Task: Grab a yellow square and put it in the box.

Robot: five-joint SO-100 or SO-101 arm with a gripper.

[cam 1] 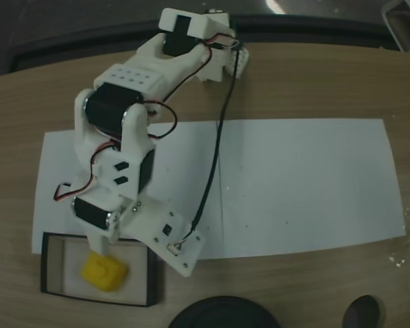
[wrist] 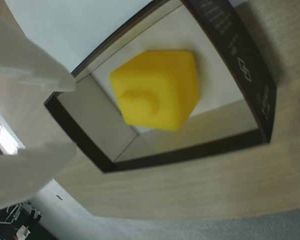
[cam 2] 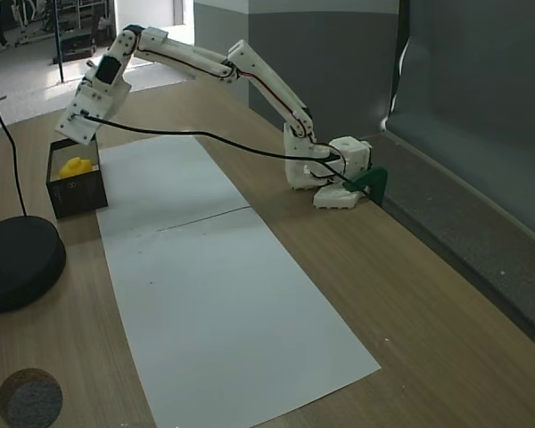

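The yellow square lies inside the box, a shallow black-walled tray with a pale bottom at the lower left of a fixed view. In the wrist view the yellow square rests on the bottom of the box, clear of the fingers. My gripper hangs just above the box's edge, open, with nothing between its white fingers. In both fixed views the gripper sits over the box with the yellow square below it.
A large white paper sheet covers the middle of the wooden table. A round black object stands close beside the box, and a small dark disc lies near the table's edge. The arm's base is at the far side.
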